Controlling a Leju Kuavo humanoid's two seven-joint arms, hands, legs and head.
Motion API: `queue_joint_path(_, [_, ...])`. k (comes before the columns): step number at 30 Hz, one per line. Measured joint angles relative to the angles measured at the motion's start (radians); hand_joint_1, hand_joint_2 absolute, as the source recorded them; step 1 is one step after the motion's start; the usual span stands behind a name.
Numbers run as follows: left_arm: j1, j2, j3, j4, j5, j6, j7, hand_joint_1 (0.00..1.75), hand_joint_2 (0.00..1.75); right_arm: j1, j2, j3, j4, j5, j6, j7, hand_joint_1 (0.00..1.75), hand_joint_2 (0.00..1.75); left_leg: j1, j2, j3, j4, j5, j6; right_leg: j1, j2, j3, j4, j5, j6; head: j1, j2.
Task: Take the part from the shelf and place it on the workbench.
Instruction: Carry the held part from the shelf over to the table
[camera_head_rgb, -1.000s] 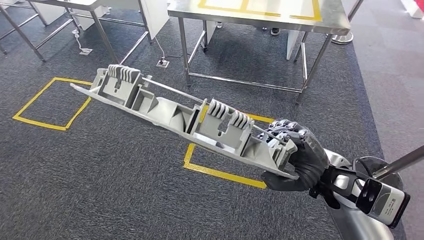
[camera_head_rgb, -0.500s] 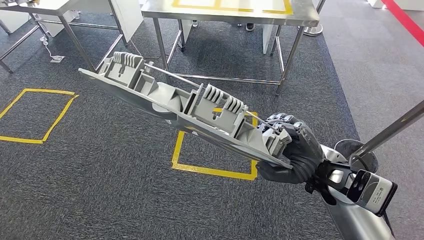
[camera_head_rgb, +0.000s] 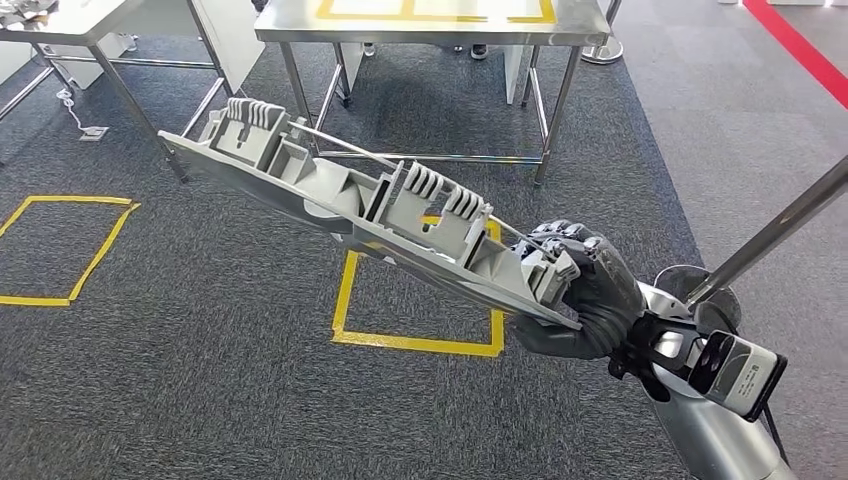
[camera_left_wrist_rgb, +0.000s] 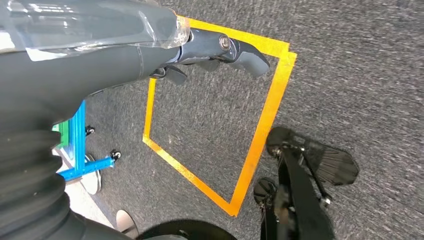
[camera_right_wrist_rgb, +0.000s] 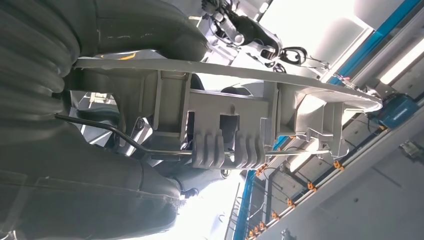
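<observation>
grey carpet floor (camera_head_rgb: 200, 380) | yellow tape squares (camera_head_rgb: 415, 342) | steel workbench (camera_head_rgb: 420, 25) standing on it

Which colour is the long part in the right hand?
Light grey part, held by the right hand; head view.

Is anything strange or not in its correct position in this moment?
The long grey part is gripped at only one end by the right hand, so most of it hangs free and slanted above the carpet. Nothing looks broken or spilled.
</observation>
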Motion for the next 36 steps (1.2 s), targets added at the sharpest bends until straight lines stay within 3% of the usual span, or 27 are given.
queue_joint_path(3, [0.000, 0.000, 0.000, 0.000, 0.000, 0.000, 0.000, 0.00, 1.75, -0.005, 0.000, 0.000, 0.001, -0.001, 0.000, 0.000, 1.75, 1.75, -0.003, 0.000, 0.012, -0.020, -0.001, 0.016, 0.000, 0.004, -0.001, -0.001, -0.003, 0.017, 0.000, 0.000])
queue_joint_path(5, [0.000, 0.000, 0.000, 0.000, 0.000, 0.000, 0.000, 0.00, 1.75, -0.008, 0.000, 0.000, 0.001, -0.001, 0.000, 0.000, 1.75, 1.75, -0.001, 0.003, 0.019, -0.023, 0.000, 0.030, -0.002, -0.001, -0.012, 0.026, -0.021, 0.029, 0.002, 0.000])
queue_joint_path(6, [0.000, 0.000, 0.000, 0.000, 0.001, 0.000, 0.000, 0.00, 1.75, -0.010, 0.000, 0.000, 0.001, -0.001, 0.001, 0.000, 1.75, 1.75, 0.001, 0.005, 0.022, -0.025, 0.000, 0.035, -0.002, -0.004, -0.033, 0.070, -0.043, 0.033, 0.003, 0.000])
queue_joint_path(9, [0.000, 0.000, 0.000, 0.000, 0.004, 0.000, 0.000, 0.00, 1.75, -0.012, -0.001, 0.000, 0.002, -0.003, 0.002, -0.001, 1.75, 1.75, 0.001, 0.009, 0.025, -0.024, -0.006, 0.043, -0.003, -0.008, -0.142, 0.277, -0.123, 0.041, 0.006, 0.000])
queue_joint_path(10, [0.001, 0.000, 0.000, 0.000, 0.005, 0.000, 0.000, 0.00, 1.75, -0.012, -0.002, 0.000, 0.003, -0.003, 0.002, -0.001, 1.75, 1.75, 0.001, 0.010, 0.028, -0.024, -0.009, 0.043, -0.003, -0.008, -0.164, 0.310, -0.124, 0.040, 0.006, 0.000])
queue_joint_path(11, [0.001, 0.000, 0.000, 0.000, 0.006, 0.000, 0.000, 0.00, 1.75, -0.011, -0.002, 0.000, 0.004, -0.004, 0.002, -0.001, 1.75, 1.75, 0.001, 0.010, 0.033, -0.024, -0.014, 0.042, -0.003, -0.008, -0.163, 0.297, -0.102, 0.039, 0.006, 0.000])
queue_joint_path(13, [0.001, -0.002, 0.000, 0.000, 0.006, 0.000, 0.000, 0.00, 1.75, -0.012, -0.004, 0.000, 0.004, -0.005, 0.003, -0.001, 1.75, 1.75, 0.001, 0.010, 0.050, -0.024, -0.026, 0.036, -0.003, -0.015, -0.105, 0.164, -0.024, 0.032, 0.006, 0.000])
queue_joint_path(15, [0.000, -0.002, 0.000, 0.000, 0.006, -0.001, 0.000, 0.00, 1.75, -0.013, -0.005, 0.000, 0.004, -0.008, 0.005, -0.002, 1.75, 1.75, -0.003, 0.011, 0.058, -0.022, -0.040, 0.026, 0.000, -0.025, -0.046, 0.042, 0.015, 0.026, 0.006, 0.000])
queue_joint_path(16, [0.000, -0.002, 0.000, 0.000, 0.006, -0.001, 0.000, 0.00, 1.75, -0.013, -0.005, 0.000, 0.004, -0.009, 0.005, -0.003, 1.75, 1.75, -0.005, 0.012, 0.059, -0.022, -0.045, 0.020, 0.002, -0.028, -0.034, 0.019, 0.015, 0.021, 0.005, 0.000])
queue_joint_path(20, [-0.001, -0.002, 0.000, 0.000, 0.006, -0.002, 0.000, 0.00, 1.75, -0.010, -0.008, -0.002, 0.002, -0.009, 0.006, -0.005, 1.75, 1.75, -0.002, 0.018, 0.062, -0.008, -0.067, -0.001, 0.002, -0.018, -0.017, 0.013, -0.004, -0.004, 0.001, 0.000])
queue_joint_path(22, [-0.002, -0.002, 0.000, 0.000, 0.006, -0.002, -0.001, 0.00, 1.75, -0.009, -0.008, -0.002, 0.001, -0.009, 0.006, -0.006, 1.75, 1.75, 0.000, 0.016, 0.009, 0.092, -0.104, -0.009, -0.001, -0.016, 0.000, 0.011, -0.014, -0.015, -0.003, 0.000])
queue_joint_path(24, [0.000, -0.002, 0.000, 0.000, 0.006, -0.002, -0.001, 0.00, 1.75, -0.007, -0.007, -0.001, 0.001, -0.009, 0.006, -0.006, 1.75, 1.75, 0.000, 0.014, -0.091, 0.239, -0.141, -0.012, -0.001, -0.013, 0.014, 0.011, -0.028, -0.019, -0.006, 0.000])
queue_joint_path(25, [0.001, -0.002, 0.000, 0.000, 0.006, -0.002, -0.001, 0.00, 1.75, -0.004, -0.008, -0.001, 0.001, -0.009, 0.006, -0.007, 1.75, 1.75, 0.000, 0.014, -0.132, 0.283, -0.139, -0.012, 0.000, -0.011, 0.022, 0.011, -0.036, -0.019, -0.007, 0.000])
queue_joint_path(26, [0.003, -0.002, 0.000, 0.000, 0.006, -0.002, -0.001, 0.00, 1.75, -0.002, -0.008, -0.001, 0.001, -0.008, 0.006, -0.007, 1.75, 1.75, 0.000, 0.013, -0.153, 0.285, -0.113, -0.010, 0.000, -0.009, 0.033, 0.011, -0.045, -0.018, -0.007, 0.000])
queue_joint_path(28, [0.004, -0.002, 0.000, 0.000, 0.006, -0.002, -0.001, 0.00, 1.75, 0.000, -0.008, -0.001, 0.001, -0.008, 0.006, -0.007, 1.75, 1.75, -0.002, 0.011, -0.131, 0.171, -0.010, -0.001, 0.002, -0.006, 0.061, 0.010, -0.066, -0.015, -0.007, 0.000])
queue_joint_path(30, [0.003, 0.000, 0.000, 0.000, 0.005, -0.002, -0.001, 0.00, 1.75, -0.001, -0.007, -0.002, 0.001, -0.008, 0.007, -0.007, 1.75, 1.75, -0.008, 0.006, -0.082, 0.047, 0.054, 0.011, 0.004, -0.003, 0.080, 0.008, -0.087, -0.007, -0.004, 0.000])
queue_joint_path(31, [0.003, 0.001, 0.000, 0.000, 0.005, -0.002, -0.001, 0.00, 1.75, -0.002, -0.007, -0.002, 0.001, -0.007, 0.007, -0.007, 1.75, 1.75, -0.012, 0.005, -0.067, 0.016, 0.059, 0.016, 0.003, -0.002, 0.085, 0.004, -0.094, -0.002, -0.003, 0.000])
queue_joint_path(34, [0.003, 0.001, 0.000, 0.000, 0.002, -0.001, -0.001, 0.00, 1.75, -0.002, -0.006, -0.003, 0.000, -0.003, 0.007, -0.005, 1.75, 1.75, -0.013, 0.003, -0.045, -0.005, 0.041, 0.031, 0.000, -0.001, 0.098, 0.006, -0.093, 0.015, -0.002, 0.000])
queue_joint_path(36, [0.002, 0.002, 0.000, 0.000, -0.001, -0.002, -0.001, 0.00, 1.75, -0.003, -0.006, -0.003, 0.000, 0.001, 0.007, -0.004, 1.75, 1.75, -0.008, 0.003, -0.022, -0.015, 0.031, 0.042, 0.000, -0.005, 0.076, 0.061, -0.096, 0.023, -0.001, 0.000])
